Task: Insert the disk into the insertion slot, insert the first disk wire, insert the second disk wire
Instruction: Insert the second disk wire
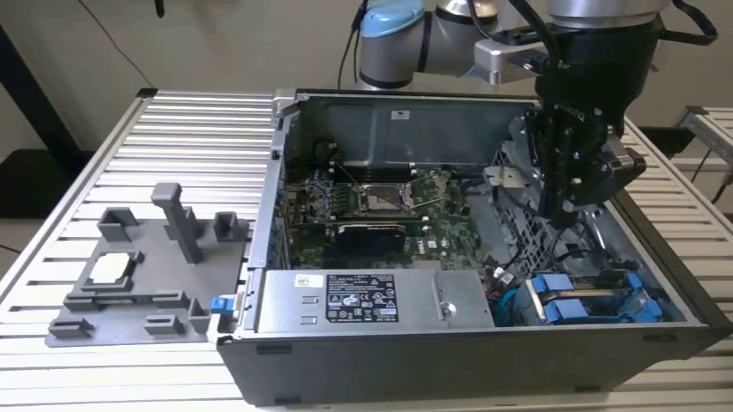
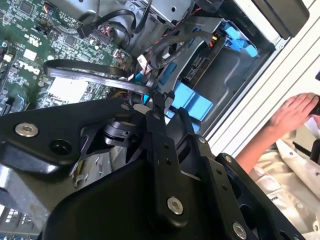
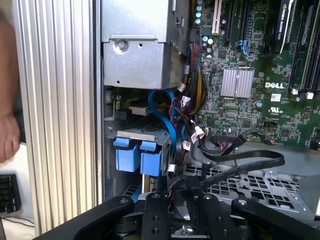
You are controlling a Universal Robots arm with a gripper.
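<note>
You are at the wire stage (1st disk wire, by my read). The disk [image 1: 569, 309] sits in the insertion slot [image 3: 150, 131] at a corner of the case [image 1: 458, 360], its blue bracket tabs showing, so insertion looks done. The gripper [image 1: 569, 215] hangs inside the case near the slot, beside the cable bundle [image 3: 182, 125]. A black flat wire [image 3: 250, 162] runs up to its tip. Grip state: can't tell. The next move calls for squaring the connector w/ the disk's port, using low force and min. cable drag. Note the hand [image 2: 295, 112] beside the case.
</note>
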